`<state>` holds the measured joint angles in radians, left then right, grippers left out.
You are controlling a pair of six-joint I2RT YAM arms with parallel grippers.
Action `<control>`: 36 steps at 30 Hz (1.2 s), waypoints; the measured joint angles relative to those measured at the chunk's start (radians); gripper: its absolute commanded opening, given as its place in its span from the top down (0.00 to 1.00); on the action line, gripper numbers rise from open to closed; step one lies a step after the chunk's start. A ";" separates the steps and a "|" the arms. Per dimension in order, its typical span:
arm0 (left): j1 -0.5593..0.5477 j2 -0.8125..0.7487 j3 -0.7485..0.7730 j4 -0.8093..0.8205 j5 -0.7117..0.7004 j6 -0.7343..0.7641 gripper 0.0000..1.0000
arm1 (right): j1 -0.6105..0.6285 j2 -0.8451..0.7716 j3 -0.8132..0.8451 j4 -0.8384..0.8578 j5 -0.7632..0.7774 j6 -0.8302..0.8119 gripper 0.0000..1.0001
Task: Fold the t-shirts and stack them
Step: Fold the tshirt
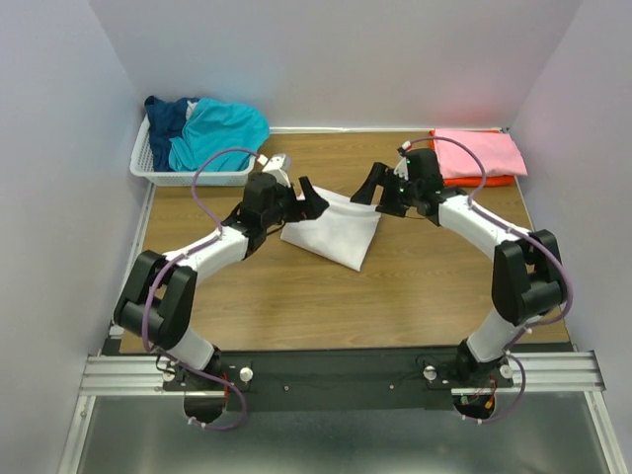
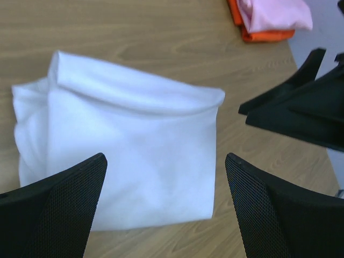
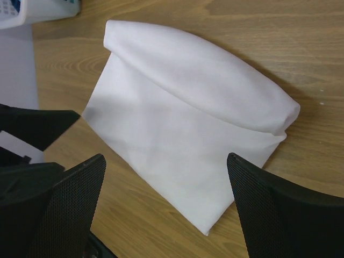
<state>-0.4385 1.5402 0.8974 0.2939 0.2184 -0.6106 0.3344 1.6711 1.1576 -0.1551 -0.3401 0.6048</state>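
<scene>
A white t-shirt [image 1: 336, 229] lies folded on the wooden table between both arms, also seen in the left wrist view [image 2: 129, 156] and the right wrist view [image 3: 199, 123]. My left gripper [image 1: 311, 200] hovers open over its left edge, nothing between its fingers [image 2: 59, 209]. My right gripper [image 1: 373, 188] hangs open over the shirt's upper right corner, its fingers [image 3: 279, 209] empty. A folded pink t-shirt [image 1: 479, 153] rests on a folded orange one [image 1: 484, 181] at the back right. Teal [image 1: 222, 133] and navy [image 1: 168, 117] t-shirts sit crumpled in the basket.
A white slatted basket [image 1: 158, 170] stands at the back left corner. Grey walls close in the table on the left, back and right. The black mounting rail [image 1: 336, 375] runs along the near edge.
</scene>
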 measured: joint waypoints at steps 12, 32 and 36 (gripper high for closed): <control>-0.002 0.117 -0.134 0.041 0.026 -0.029 0.02 | 0.000 0.248 0.081 0.043 -0.068 0.019 0.00; -0.002 0.058 -0.223 0.054 -0.002 -0.028 0.02 | 0.002 0.325 0.243 0.048 0.040 -0.019 0.00; -0.002 -0.024 -0.223 0.002 -0.028 -0.024 0.02 | 0.002 0.233 0.212 0.058 0.030 -0.030 0.00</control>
<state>-0.4400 1.5158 0.6743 0.2955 0.1902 -0.6342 0.3367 1.9041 1.3697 -0.0975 -0.3099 0.5751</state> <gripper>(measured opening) 0.985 0.998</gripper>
